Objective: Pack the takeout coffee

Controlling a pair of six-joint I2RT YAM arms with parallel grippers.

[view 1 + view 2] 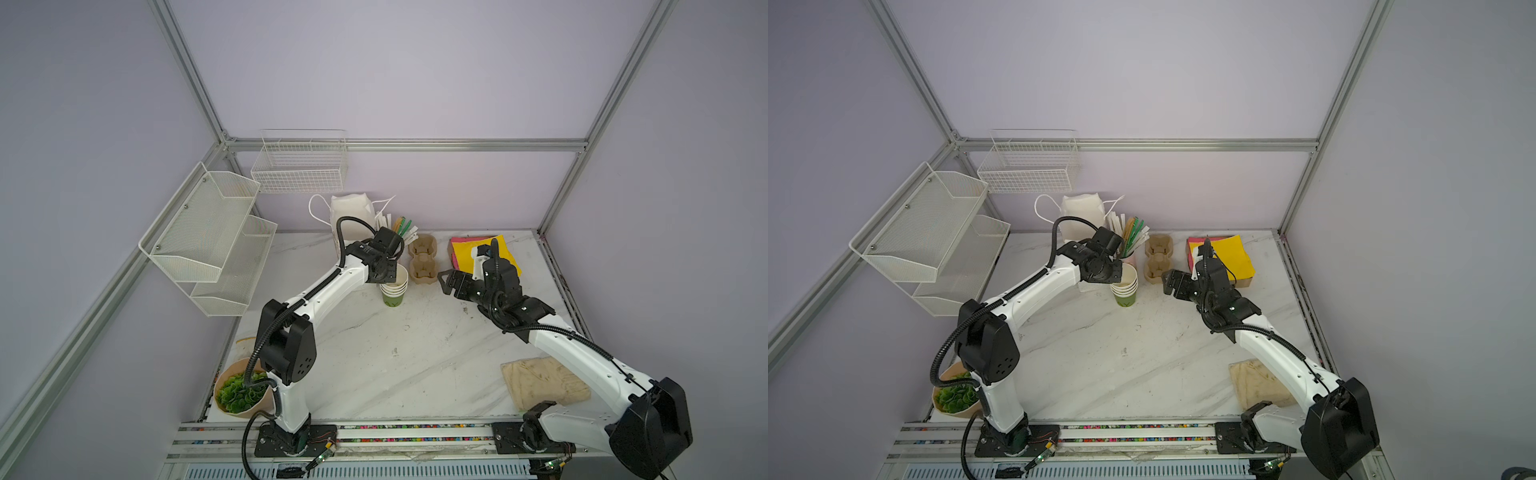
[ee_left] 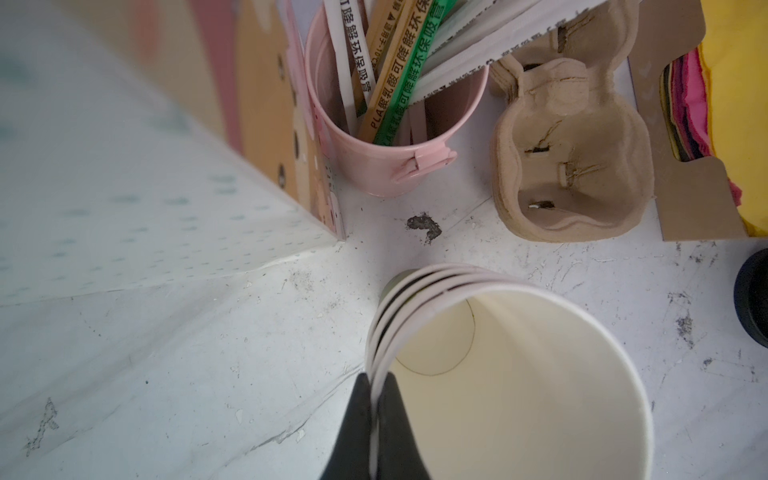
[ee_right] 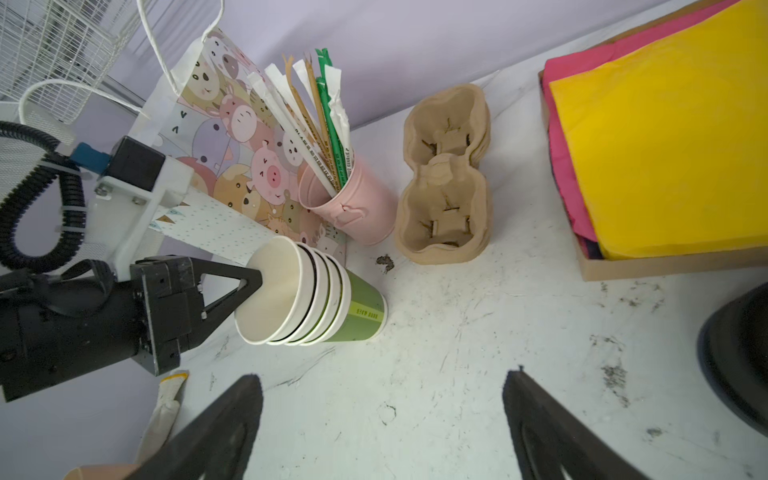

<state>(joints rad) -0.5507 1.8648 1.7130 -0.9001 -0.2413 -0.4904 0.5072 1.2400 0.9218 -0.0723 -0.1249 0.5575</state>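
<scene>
Left tool clenched on rim of top cup in nested stack; ahead of it, straw wrappers read "PLA". Right tool splayed, empty.

We log top cup cream-white inside, nested cups olive green with white rims, pail pale pink, straw wrappers green, tan and white, bag printed with pastel cartoon animals, pulp carrier tan, sheets yellow over magenta, tabletop white, grey-veined.

One top cup, perhaps three cups beneath, one pink bucket
</scene>
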